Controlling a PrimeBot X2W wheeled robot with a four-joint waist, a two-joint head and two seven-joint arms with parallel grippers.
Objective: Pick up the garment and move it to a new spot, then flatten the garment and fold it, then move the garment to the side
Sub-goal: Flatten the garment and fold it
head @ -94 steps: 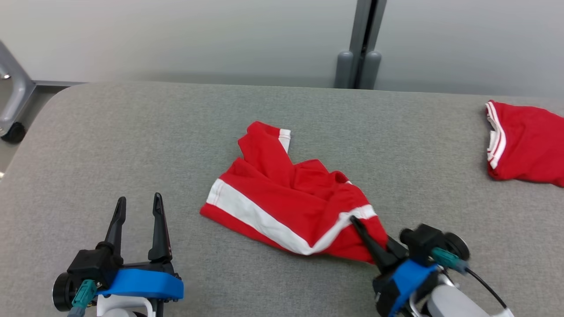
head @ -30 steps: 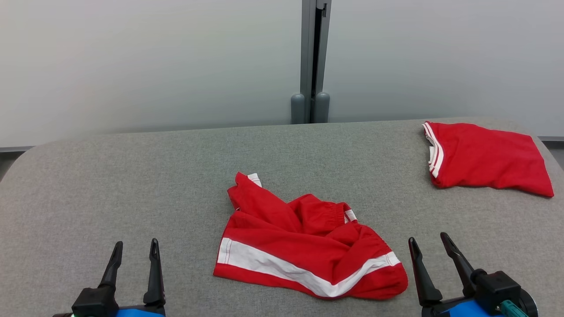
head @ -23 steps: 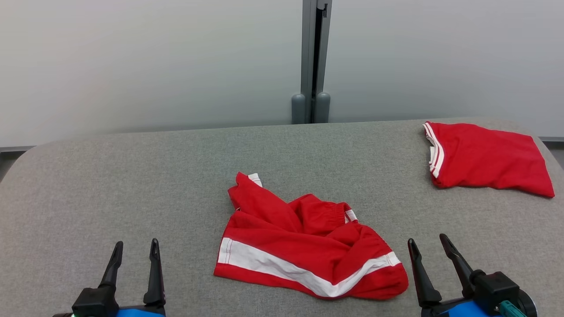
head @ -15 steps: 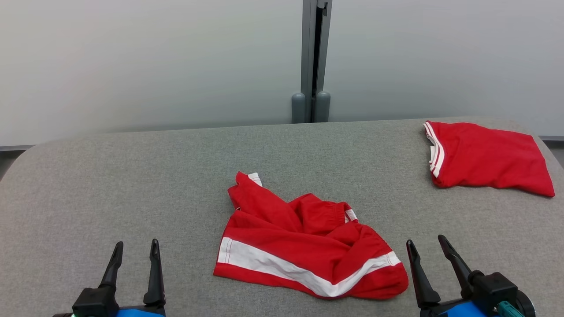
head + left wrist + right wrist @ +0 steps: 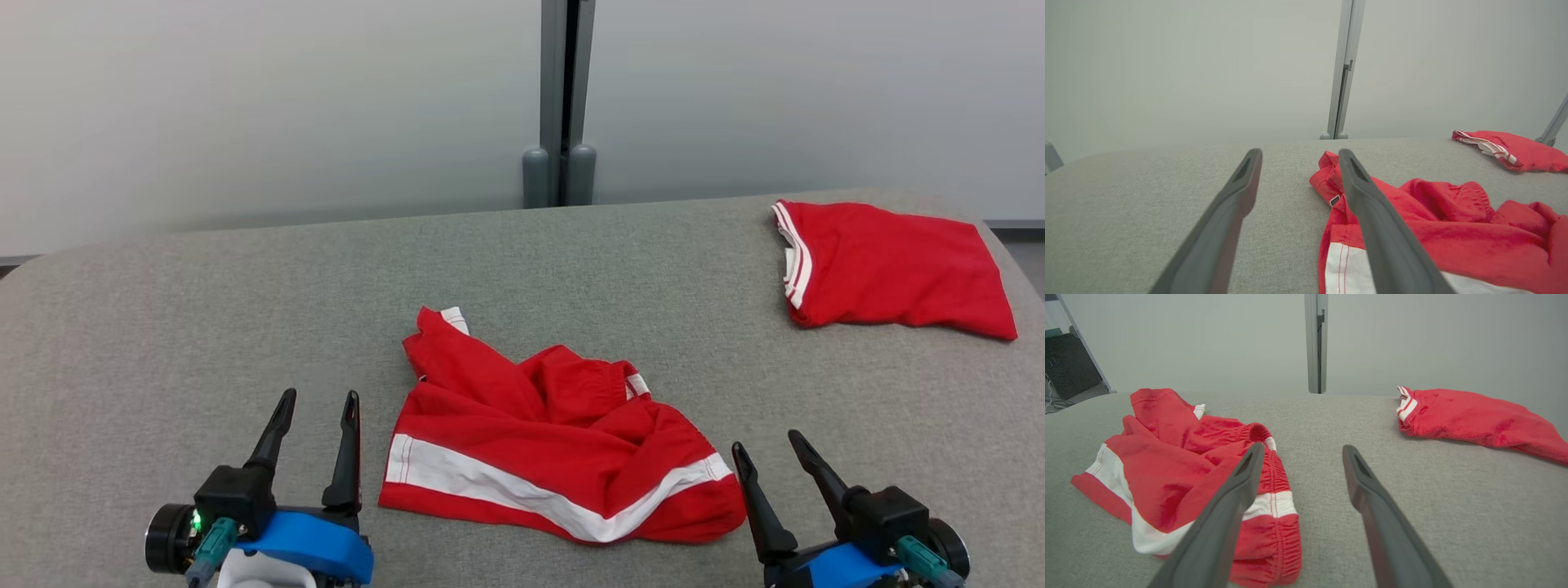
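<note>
From my remote station, the head camera showed the red garment (image 5: 555, 441), white-striped and crumpled, lying on the grey fabric table (image 5: 163, 327) almost directly in front of the grey post (image 5: 560, 90) that stood against the wall, on the near side of it. The left gripper (image 5: 320, 395) hung over the table to the left of the post and well nearer to me. It was spread wide and had nothing in it. In the left wrist view its fingers (image 5: 1372, 228) framed bare table on one side and the edge of the red cloth on the other. The inner finger looked to be just beside that edge. From these angles I could not say whether it touched. The right gripper (image 5: 766, 441) sat to the right of the post, equally near to me, also fully parted and holding nothing. Its wrist camera looked between the two fingers (image 5: 1384, 522) at bare grey fabric, with the crumpled cloth off to one side. A second red garment (image 5: 890, 269), folded flat with white trim along one end, lay farther to the right of the post, close to the table's far edge and well apart from the crumpled one.
</note>
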